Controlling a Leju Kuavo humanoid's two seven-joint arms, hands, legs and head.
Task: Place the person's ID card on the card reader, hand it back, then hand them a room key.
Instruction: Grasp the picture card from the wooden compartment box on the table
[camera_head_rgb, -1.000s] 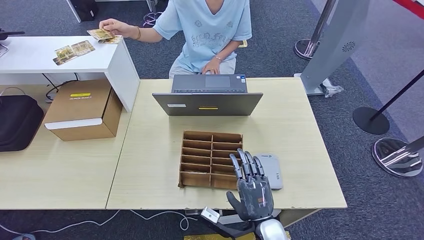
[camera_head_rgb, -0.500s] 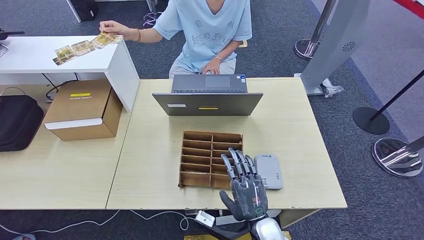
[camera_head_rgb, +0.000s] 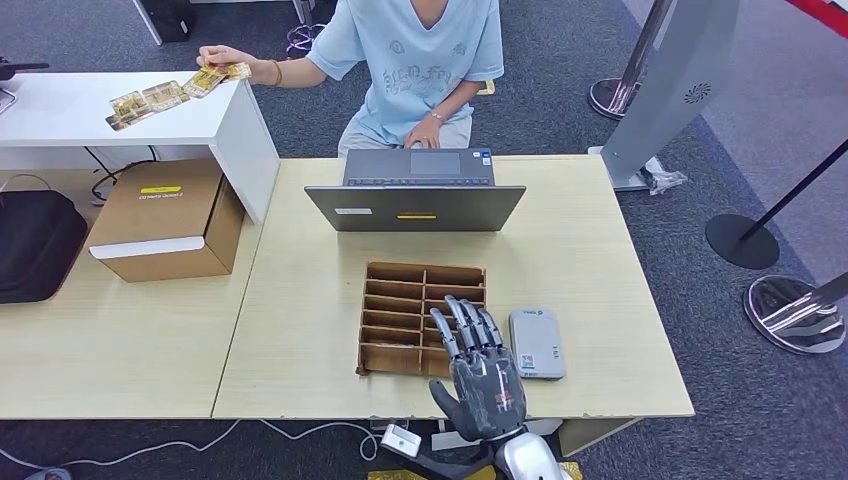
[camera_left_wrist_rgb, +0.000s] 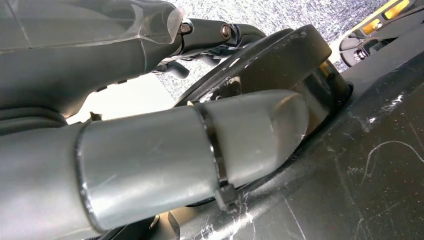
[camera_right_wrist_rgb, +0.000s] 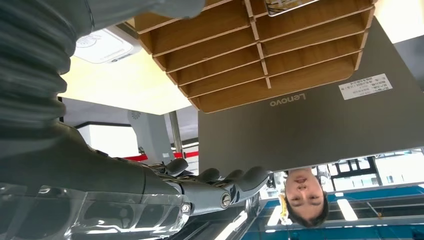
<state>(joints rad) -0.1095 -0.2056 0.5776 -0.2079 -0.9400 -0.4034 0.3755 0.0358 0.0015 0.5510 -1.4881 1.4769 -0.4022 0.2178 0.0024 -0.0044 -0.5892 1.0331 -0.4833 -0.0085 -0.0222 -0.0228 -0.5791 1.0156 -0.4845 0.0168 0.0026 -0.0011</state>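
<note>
Right hand (camera_head_rgb: 482, 375) comes first in our findings: we see it raised over the near edge of the table (camera_head_rgb: 600, 290), palm away from the camera, fingers extended and slightly apart, holding nothing. Its fingertips overlap the right column of the organiser (camera_head_rgb: 395, 315) in the head view; we cannot tell whether they touch it. Of the left hand (camera_left_wrist_rgb: 150, 165) we see the thick grey thumb and dark fingers close against dark parts, and we cannot tell whether it is closed or spread.

By size, we record the following. The table is pale wood, and a higher white counter (camera_head_rgb: 70, 110) stands off its far left corner. A person (camera_head_rgb: 415, 60) in a light blue shirt sits at the far side, one hand in their lap, the other stretched out to the counter. The laptop stands open with its grey lid facing us. A cardboard box (camera_head_rgb: 165, 220) sits below the counter, beside a black bag (camera_head_rgb: 35, 245). The organiser, a brown divided tray, lies between the laptop and the right hand. The reader (camera_head_rgb: 536, 343), grey and flat, lies just beside the organiser's right edge. Cards (camera_head_rgb: 148, 100) lie on the counter, and the person's outstretched hand holds a card (camera_head_rgb: 215, 76) at its far edge.
</note>
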